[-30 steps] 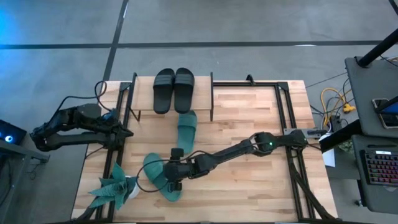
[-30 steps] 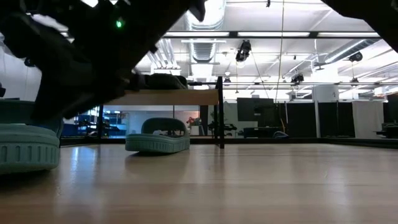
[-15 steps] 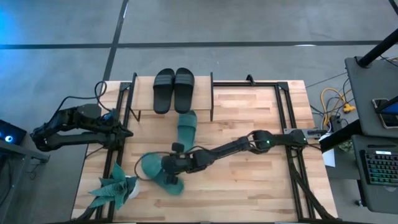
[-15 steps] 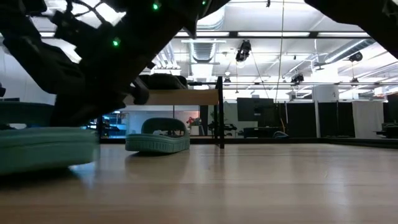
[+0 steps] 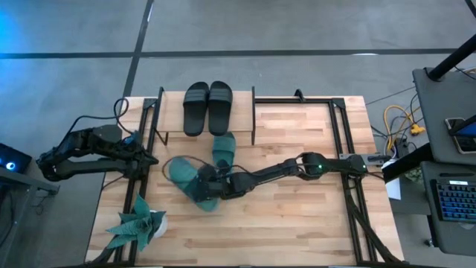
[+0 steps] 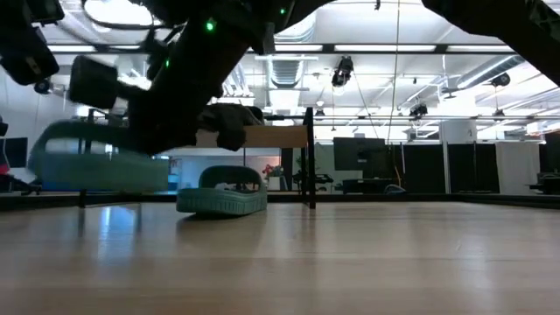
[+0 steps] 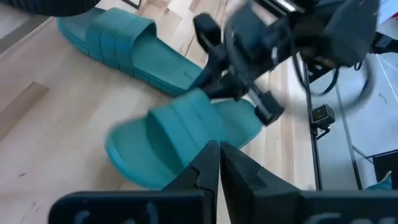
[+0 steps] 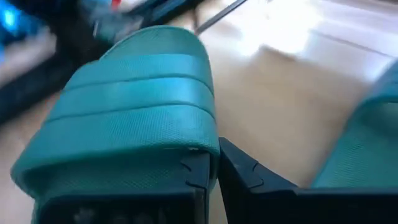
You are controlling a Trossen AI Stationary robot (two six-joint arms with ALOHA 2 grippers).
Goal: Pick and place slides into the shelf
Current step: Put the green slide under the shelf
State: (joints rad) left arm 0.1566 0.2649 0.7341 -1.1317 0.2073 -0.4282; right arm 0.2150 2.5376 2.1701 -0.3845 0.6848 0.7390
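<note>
Teal slide (image 5: 184, 179), ribbed wide strap, pinched in right claw (image 5: 209, 189) and lifted off table (image 5: 297, 216); second teal slide (image 5: 223, 150) just beyond claw. Left claw (image 5: 152, 158): pressed together.

You look straight down on the whole table (image 5: 297, 223) from overhead, level across its top from the low camera, and close in from both wrist cameras, all four views sharing the teal slide (image 5: 186, 179) at the frame's left-centre.
</note>
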